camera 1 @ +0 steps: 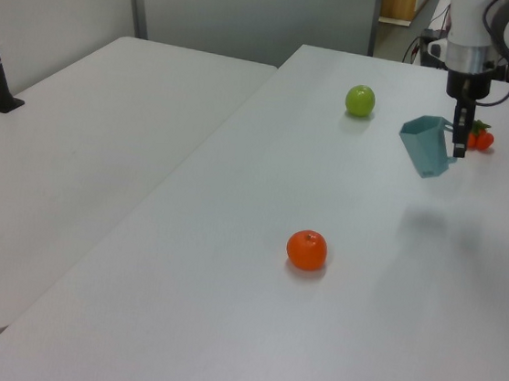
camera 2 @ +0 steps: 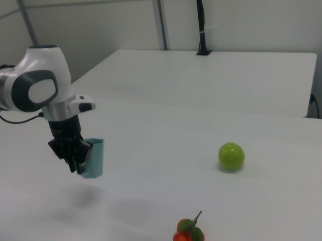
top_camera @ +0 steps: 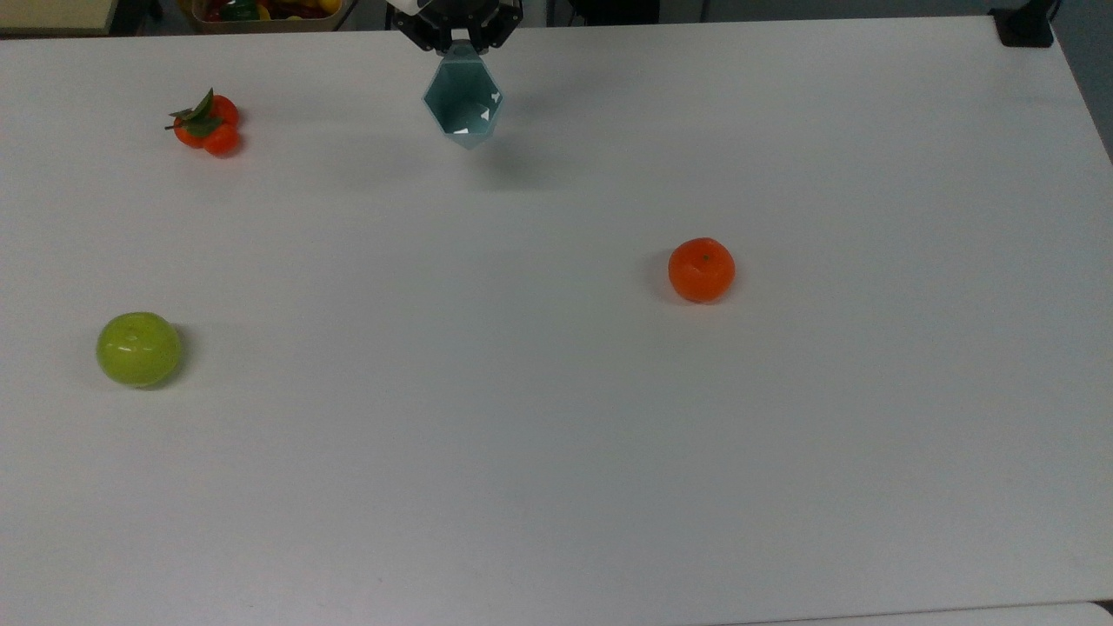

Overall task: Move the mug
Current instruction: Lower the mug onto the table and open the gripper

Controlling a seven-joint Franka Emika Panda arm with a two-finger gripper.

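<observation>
The gripper (top_camera: 458, 42) is pinched on the handle of the mug (top_camera: 463, 103), which is held tilted, clear of the table (top_camera: 556, 435), near its far edge in the top view. From the top view's left: 1 tangerine cluster (top_camera: 205, 123), 1 green apple (top_camera: 138, 349), 1 orange (top_camera: 701, 269), all well apart. It is judged that the mug should be levelled, lowered onto bare surface and released only once seated

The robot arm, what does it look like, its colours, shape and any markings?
The arm is glossy white and rounded, with a big grey disc capping its bulky joint. A white cylindrical wrist section runs down to a black hand with two dark fingers. A small white tab sticks out sideways near the wrist. No lettering can be made out.
</observation>
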